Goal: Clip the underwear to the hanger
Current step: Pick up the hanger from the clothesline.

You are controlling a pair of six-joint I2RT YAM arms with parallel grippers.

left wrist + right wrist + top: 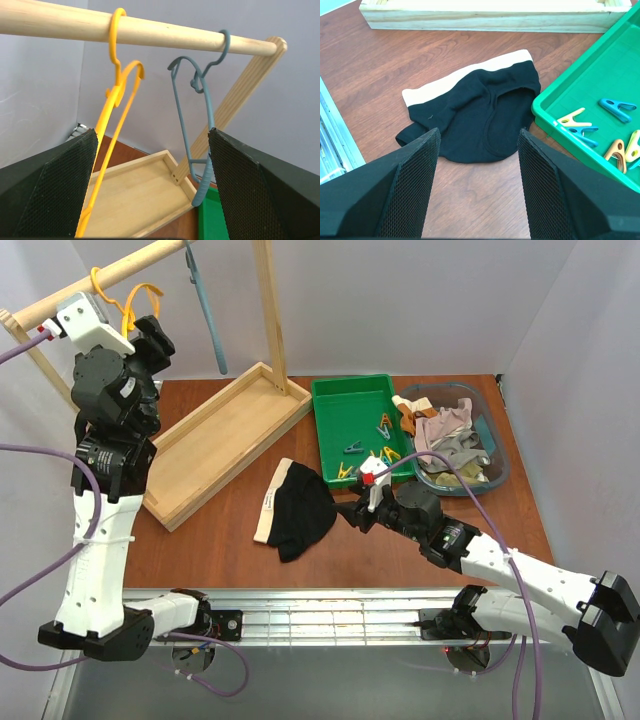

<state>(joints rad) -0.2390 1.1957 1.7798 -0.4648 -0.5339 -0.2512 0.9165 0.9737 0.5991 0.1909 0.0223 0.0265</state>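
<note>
Underwear (298, 508) lies flat near the middle of the table, its cream waistband toward 9 o'clock in my overhead view, and nothing grips it. My right gripper (352, 515) sits just off its 3 o'clock side, jaws spread wide, with the black fabric framed between them on the wrist camera. Up at 10 o'clock the hanger (117, 95) hangs by its hook from the wooden rail (60, 22), with a grey-blue hanger (182, 115) beside it. My left gripper (150, 340) faces them, jaws released and holding nothing.

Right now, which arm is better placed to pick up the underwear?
Right: the right gripper, open, hovers just beside the underwear; the left gripper is up by the hanger.
</note>
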